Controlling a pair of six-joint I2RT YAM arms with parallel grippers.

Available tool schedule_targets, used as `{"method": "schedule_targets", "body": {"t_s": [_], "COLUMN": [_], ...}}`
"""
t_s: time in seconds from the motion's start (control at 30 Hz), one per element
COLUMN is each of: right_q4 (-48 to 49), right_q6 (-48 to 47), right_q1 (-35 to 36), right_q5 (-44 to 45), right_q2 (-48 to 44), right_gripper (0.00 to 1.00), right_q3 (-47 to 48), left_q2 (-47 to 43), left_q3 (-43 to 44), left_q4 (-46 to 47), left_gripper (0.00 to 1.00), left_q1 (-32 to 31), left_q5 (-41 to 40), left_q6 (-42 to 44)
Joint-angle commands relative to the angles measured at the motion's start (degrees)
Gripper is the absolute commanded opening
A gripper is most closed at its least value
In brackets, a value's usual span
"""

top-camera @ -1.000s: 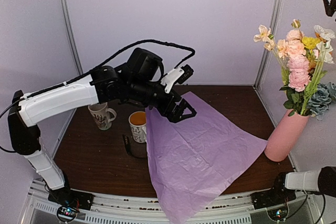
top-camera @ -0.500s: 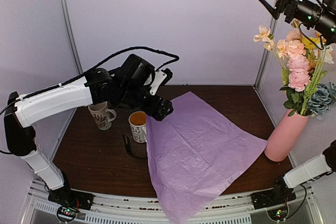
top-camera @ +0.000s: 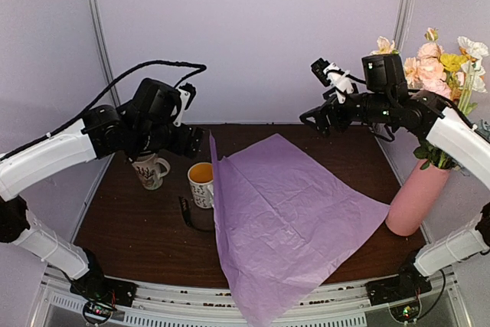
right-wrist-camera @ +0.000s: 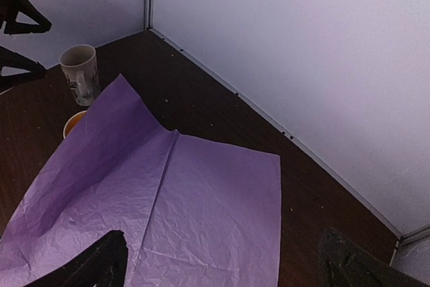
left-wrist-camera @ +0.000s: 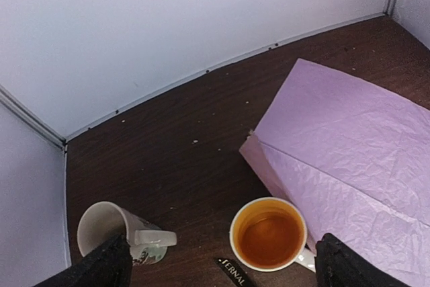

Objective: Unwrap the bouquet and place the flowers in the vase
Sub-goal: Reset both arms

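The flowers (top-camera: 440,74) stand in the vase (top-camera: 417,197) at the right edge of the bench (top-camera: 130,227), stems running straight up out of its mouth. The paper (top-camera: 291,212) lies spread mid-bench, its left edge standing up. Both hands hang empty above the bench, fingers spread wide. The right hand (top-camera: 312,120) is the nearer: the vase lies to its right and lower. The left hand (top-camera: 193,142) hovers over the mugs (top-camera: 201,183), well apart from the vase.
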Motion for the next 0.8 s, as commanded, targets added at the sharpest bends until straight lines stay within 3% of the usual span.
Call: {"method": "schedule_targets", "body": {"t_s": [0.0, 0.17, 0.33, 0.77], "right_q4": [13.7, 22.85, 22.31, 21.14], "right_q6": [5.45, 10.61, 15.43, 16.11], "right_q1": [0.27, -0.33, -4.31, -7.49], "right_q5": [12.13, 25.1, 19.27, 14.27], "right_q2": [-8.21, -13.13, -16.31, -18.66], "right_gripper": [1.0, 1.0, 1.0, 1.0], "right_q3": [-9.89, -20.31, -21.82, -21.71], "left_q2": [-2.73, -5.37, -7.61, -6.75], "left_q3": [-4.21, -8.57, -11.87, -8.87], "left_q4": [4.97, 9.98, 14.89, 14.23], "left_gripper": [0.98, 0.98, 0.98, 0.98], "left_q1": [3.43, 4.16, 4.16, 4.15], "left_q5": [-7.07, -13.63, -17.18, -14.67], "left_q6": [0.93, 0.63, -0.19, -1.29]}}
